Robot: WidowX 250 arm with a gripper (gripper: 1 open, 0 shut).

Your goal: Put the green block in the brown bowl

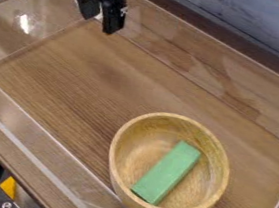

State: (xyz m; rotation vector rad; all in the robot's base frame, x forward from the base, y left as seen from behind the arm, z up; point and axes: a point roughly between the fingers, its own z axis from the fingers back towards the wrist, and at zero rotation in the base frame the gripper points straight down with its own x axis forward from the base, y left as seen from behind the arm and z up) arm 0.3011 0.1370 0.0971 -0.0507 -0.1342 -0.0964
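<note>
The green block lies flat inside the brown bowl, slanting from lower left to upper right across its bottom. The bowl stands on the wooden table at the front right. My gripper hangs at the back left, far from the bowl. Its dark fingers point down, stand apart, and hold nothing.
Clear plastic walls ring the wooden tabletop, with a low front wall near me and a side wall at the left. A grey plank wall runs behind.
</note>
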